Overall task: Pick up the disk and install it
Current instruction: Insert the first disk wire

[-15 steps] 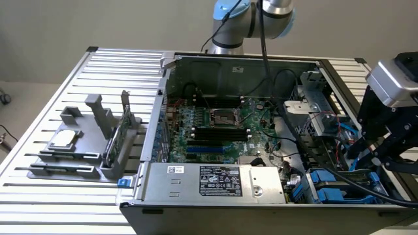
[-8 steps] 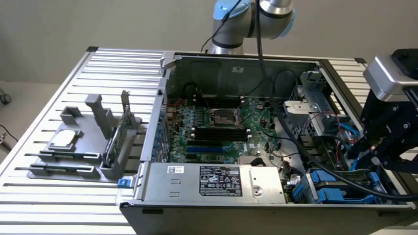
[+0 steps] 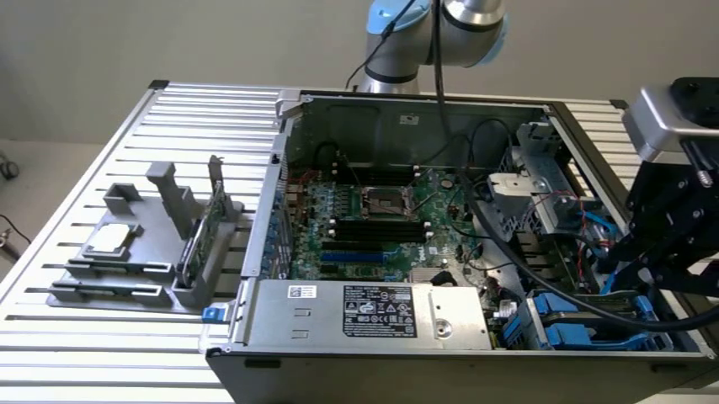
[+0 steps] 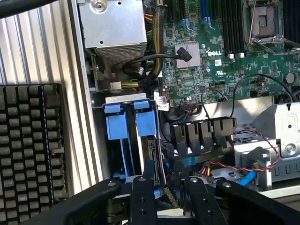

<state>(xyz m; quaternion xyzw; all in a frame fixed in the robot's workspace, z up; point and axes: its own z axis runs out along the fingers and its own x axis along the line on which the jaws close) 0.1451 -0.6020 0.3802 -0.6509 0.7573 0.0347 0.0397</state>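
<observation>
Disk (image 4: 146, 124), blue-railed, stands on edge in the drive bay at a corner of the case (image 3: 405, 118), just ahead of the pincer (image 4: 167, 187). Its long axis runs straight away from the pincer. The pincer clamps something, but whether it is the disk cannot be told.
</observation>
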